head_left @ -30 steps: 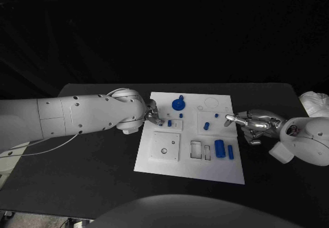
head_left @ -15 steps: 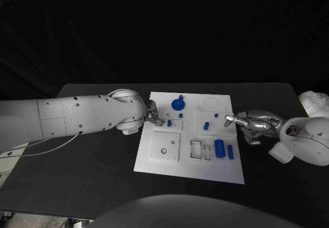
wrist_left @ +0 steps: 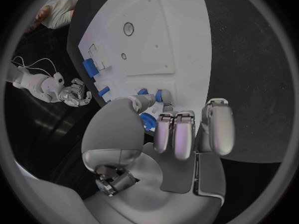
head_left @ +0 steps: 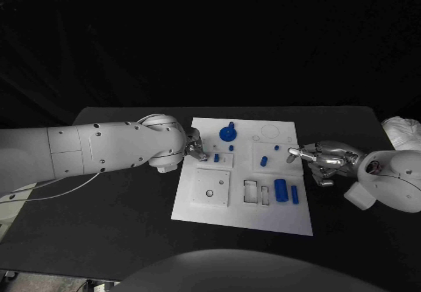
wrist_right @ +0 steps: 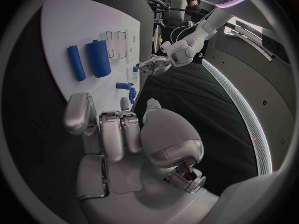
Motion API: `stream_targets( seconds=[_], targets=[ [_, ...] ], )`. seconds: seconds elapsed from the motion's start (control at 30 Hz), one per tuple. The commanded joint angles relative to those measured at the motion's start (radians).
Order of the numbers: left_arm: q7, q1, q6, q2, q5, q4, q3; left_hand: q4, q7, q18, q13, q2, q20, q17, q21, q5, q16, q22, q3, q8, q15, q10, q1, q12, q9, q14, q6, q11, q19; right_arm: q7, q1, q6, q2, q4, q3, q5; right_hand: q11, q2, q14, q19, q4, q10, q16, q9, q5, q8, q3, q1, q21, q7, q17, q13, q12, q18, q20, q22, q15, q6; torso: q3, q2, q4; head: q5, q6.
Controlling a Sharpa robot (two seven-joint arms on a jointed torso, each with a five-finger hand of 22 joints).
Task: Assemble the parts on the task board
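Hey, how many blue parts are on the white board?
8: a knobbed part, one at the left fingertips, two small pegs by the left hand, two middle pegs, two cylinders at the right edge. The right hand may hide more.

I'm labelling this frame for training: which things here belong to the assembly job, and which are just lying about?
Job: task board; blue parts on it, such as the large cylinder, slim rod and round knobbed piece; left hand; right hand.

Lying about: white cloth at the table's edge; cable.
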State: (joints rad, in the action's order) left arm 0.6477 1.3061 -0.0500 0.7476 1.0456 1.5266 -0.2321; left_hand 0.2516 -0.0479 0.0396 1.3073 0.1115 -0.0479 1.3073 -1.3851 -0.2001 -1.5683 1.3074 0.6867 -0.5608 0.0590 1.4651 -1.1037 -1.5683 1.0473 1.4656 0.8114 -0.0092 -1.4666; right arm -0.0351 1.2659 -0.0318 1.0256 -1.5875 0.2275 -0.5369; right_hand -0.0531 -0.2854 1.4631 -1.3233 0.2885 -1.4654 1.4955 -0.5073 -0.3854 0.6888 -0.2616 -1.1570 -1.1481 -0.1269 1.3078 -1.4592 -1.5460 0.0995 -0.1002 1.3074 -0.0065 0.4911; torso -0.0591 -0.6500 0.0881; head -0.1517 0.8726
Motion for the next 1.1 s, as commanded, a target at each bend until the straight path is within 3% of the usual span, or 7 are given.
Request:
stream_targets(
  seconds=[0.03,0.33,0.47,0.8,1.1],
  targets=[
    [-0.039,0.0,-0.037,0.002,-0.007,0.004,0.001,-0.003,0.0,0.001,0.263,0.0,0.001,0.263,-0.006,-0.005,-0.002,0.21,0.011,-0.014,0.007,0.106,-0.014,-0.002,0.011,0.105,0.009,-0.01,-0.02,0.001,-0.001,-0.017,0.0,0.0,0.0,-0.003,0.009,-0.006,0.041,0.008,0.0,-0.057,-0.004,-0.001,-0.004,0.004,0.007,-0.001,0.006,-0.002,0.178,-0.072,0.003,-0.005,0.0,0.139,-0.004,0.004,0.0,0.0,-0.0003,0.003,0.0],
    [-0.093,0.004,-0.048,0.014,-0.036,0.005,0.003,-0.014,0.007,0.0,0.263,0.013,0.005,0.263,-0.011,-0.003,-0.002,0.212,0.031,-0.034,0.012,0.106,-0.034,-0.002,0.028,0.105,0.019,-0.016,-0.023,-0.001,-0.003,-0.014,0.001,0.0,0.0,-0.003,0.008,-0.006,0.041,0.01,0.0,-0.056,-0.005,-0.001,-0.004,0.004,0.007,-0.001,0.008,-0.003,0.177,-0.071,0.004,-0.004,0.0,0.138,-0.004,0.004,-0.0007,0.001,0.0009,0.005,0.0],
    [-0.112,0.018,-0.011,0.018,-0.059,0.003,0.004,-0.018,0.009,0.0,0.263,0.02,0.006,0.263,-0.012,0.002,-0.002,0.212,0.036,-0.037,0.013,0.106,-0.041,-0.002,0.031,0.105,0.022,-0.018,-0.023,-0.002,-0.003,-0.012,0.001,0.0,0.0,-0.003,0.008,-0.006,0.04,0.01,0.0,-0.056,-0.005,-0.001,-0.004,0.004,0.008,-0.001,0.008,-0.003,0.177,-0.071,0.004,-0.004,0.0,0.138,-0.004,0.004,-0.0009,0.0,0.0004,0.007,0.0],
    [-0.091,0.071,0.179,0.004,-0.08,-0.024,0.005,-0.038,0.014,-0.002,0.263,0.048,0.009,0.263,-0.019,0.009,-0.002,0.214,0.05,-0.034,0.016,0.106,-0.067,-0.002,0.029,0.105,0.031,-0.021,-0.025,0.004,-0.003,0.001,0.001,-0.005,0.0,-0.004,0.008,-0.006,0.041,0.009,0.0,-0.057,-0.004,-0.001,-0.004,0.004,0.008,-0.001,0.007,-0.003,0.177,-0.072,0.003,-0.005,0.0,0.138,-0.004,0.004,-0.0013,0.001,0.0012,0.009,0.0],
    [0.017,0.085,0.377,-0.022,-0.028,-0.051,0.005,-0.062,0.012,-0.002,0.263,0.054,0.01,0.263,-0.018,0.002,-0.002,0.214,0.066,-0.021,0.016,0.106,-0.089,-0.002,0.023,0.105,0.028,-0.021,-0.024,0.003,-0.002,0.001,0.002,-0.008,0.0,-0.005,0.008,-0.006,0.041,0.009,0.0,-0.057,-0.004,-0.001,-0.004,0.004,0.008,-0.001,0.007,-0.003,0.177,-0.072,0.003,-0.005,0.0,0.138,-0.004,0.005,-0.0008,0.0,-0.0013,0.012,0.0]
  ],
)
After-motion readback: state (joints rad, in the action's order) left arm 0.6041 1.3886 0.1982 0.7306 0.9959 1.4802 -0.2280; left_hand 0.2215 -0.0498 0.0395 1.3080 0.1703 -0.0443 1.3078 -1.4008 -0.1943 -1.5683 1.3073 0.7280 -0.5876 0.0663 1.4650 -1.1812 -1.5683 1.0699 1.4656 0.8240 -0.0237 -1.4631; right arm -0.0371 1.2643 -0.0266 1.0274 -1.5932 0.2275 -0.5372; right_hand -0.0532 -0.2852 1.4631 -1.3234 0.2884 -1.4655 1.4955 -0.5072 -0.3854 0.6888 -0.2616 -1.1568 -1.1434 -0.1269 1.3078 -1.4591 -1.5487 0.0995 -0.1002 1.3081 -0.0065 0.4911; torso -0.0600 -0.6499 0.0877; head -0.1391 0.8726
